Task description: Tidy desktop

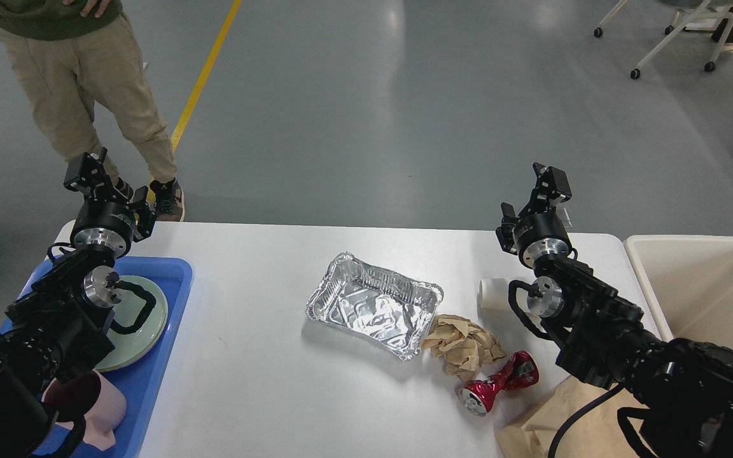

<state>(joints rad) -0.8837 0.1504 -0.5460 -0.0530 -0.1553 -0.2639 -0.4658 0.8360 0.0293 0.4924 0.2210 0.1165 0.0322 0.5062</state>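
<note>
The white desktop [265, 369] holds a crinkled foil tray [373, 304] at its middle. Right of it lie a crumpled brown paper wad [465, 346], a crushed red can [499, 383] and a white paper cup [491, 294] on its side, partly behind my right arm. My left gripper [90, 168] is raised over the table's far left corner, open and empty. My right gripper [551, 181] is raised over the far right edge, above the cup, open and empty.
A blue tray [172, 273] at the left holds a pale green plate [150, 318] and a pink cup [96, 401]. A cream-white bin [710, 254] stands off the right end. A brown paper bag [532, 426] lies at the front right. A person [86, 83] stands beyond the far left corner.
</note>
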